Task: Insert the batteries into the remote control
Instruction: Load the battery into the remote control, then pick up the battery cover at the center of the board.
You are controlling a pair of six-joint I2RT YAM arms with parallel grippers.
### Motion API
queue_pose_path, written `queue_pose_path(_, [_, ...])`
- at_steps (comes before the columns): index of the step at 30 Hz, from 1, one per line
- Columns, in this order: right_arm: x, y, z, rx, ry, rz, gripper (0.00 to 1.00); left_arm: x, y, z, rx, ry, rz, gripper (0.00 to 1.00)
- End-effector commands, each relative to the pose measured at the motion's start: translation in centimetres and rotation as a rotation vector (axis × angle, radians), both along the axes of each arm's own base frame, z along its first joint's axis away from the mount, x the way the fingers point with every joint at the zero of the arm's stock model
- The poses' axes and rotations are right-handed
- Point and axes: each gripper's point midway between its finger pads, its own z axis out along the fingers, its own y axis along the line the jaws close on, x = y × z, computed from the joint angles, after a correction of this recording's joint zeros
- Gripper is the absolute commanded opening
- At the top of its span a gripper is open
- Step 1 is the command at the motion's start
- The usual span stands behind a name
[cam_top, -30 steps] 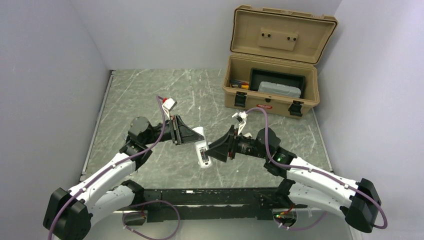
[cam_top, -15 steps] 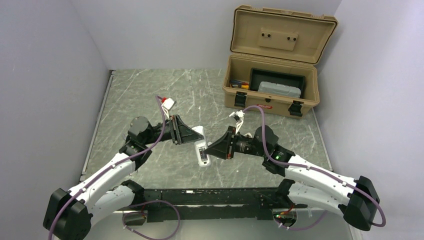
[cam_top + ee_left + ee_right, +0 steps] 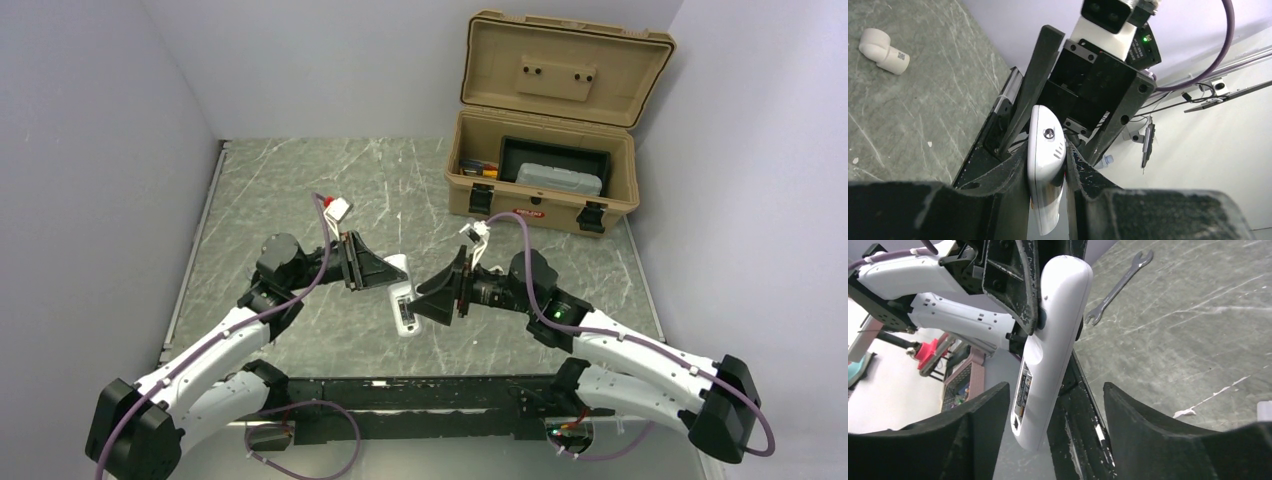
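While the left gripper [image 3: 1046, 166] clenched the remote control [image 3: 1060, 310] aloft, the right gripper [image 3: 1055, 412] held its jaws apart astride the remote's lower end. Batteries showed; closing its back seemed next, needing a steady counter-grip.

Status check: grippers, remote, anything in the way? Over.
Left gripper shut on remote control, held off the table. Right gripper open, jaws astride its free end. Batteries in sight. Wrench on table beyond, apart from both.
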Motion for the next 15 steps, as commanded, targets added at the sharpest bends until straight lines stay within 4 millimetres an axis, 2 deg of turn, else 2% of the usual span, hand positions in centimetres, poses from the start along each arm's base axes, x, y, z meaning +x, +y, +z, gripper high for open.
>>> queue_pose_path(1, [0.6, -0.9, 3.1, 0.030, -0.117, -0.050, 0.73, -0.3, 0.0, 0.6, -0.004, -0.044, -0.002, 0.00])
queue_pose_path(5, [2.0, -2.4, 3.0, -0.030, -0.143, -0.159, 0.75, 0.6, 0.1, -1.2, 0.059, -0.024, 0.039, 0.00])
queue_pose_path(7, [3.0, -3.5, 2.2, -0.080, -0.142, -0.236, 0.75, 1.1, 0.4, -2.3, 0.087, -0.012, 0.061, 0.00])
queue_pose_path(12, [6.6, -7.1, -3.0, -0.264, -0.084, -0.459, 0.75, 2.7, 2.4, -5.0, 0.110, 0.044, 0.116, 0.00])
queue_pose_path(15, [7.8, -8.6, -6.0, -0.335, -0.039, -0.531, 0.72, 3.5, 3.7, -6.2, 0.130, 0.058, 0.150, 0.00])
